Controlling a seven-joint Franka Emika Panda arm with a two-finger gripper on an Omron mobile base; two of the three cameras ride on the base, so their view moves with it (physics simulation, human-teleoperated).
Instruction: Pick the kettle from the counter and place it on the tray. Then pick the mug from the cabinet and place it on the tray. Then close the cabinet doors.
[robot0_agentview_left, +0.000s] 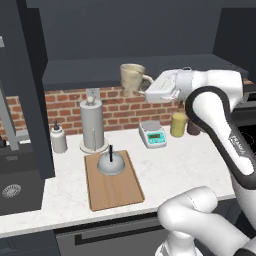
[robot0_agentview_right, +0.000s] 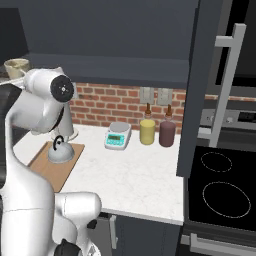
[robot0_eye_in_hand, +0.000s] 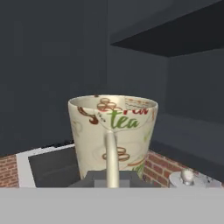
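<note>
The cream mug (robot0_agentview_left: 132, 77) hangs in the air in front of the open cabinet (robot0_agentview_left: 130, 45), level with the edge of its dark shelf. My gripper (robot0_agentview_left: 148, 89) is shut on the mug's handle from the right. In the hand view the mug (robot0_eye_in_hand: 113, 131) stands upright, its handle (robot0_eye_in_hand: 111, 159) running down between my fingertips. In the right base view the mug (robot0_agentview_right: 16, 66) peeks out at the far left. The grey kettle (robot0_agentview_left: 111, 164) sits on the far half of the wooden tray (robot0_agentview_left: 115, 192), well below the mug. The kettle (robot0_agentview_right: 60, 151) and tray (robot0_agentview_right: 47, 172) lie on the counter (robot0_agentview_right: 135, 175).
One cabinet door (robot0_agentview_left: 30, 100) stands open at the left, another (robot0_agentview_right: 200, 90) with a silver bar handle at the right. A paper-towel cylinder (robot0_agentview_left: 93, 125), white bottle (robot0_agentview_left: 58, 139), scale (robot0_agentview_left: 153, 134), yellow jar (robot0_agentview_left: 178, 125) and a dark jar (robot0_agentview_right: 167, 133) line the brick wall. Stove (robot0_agentview_right: 225, 190) at right.
</note>
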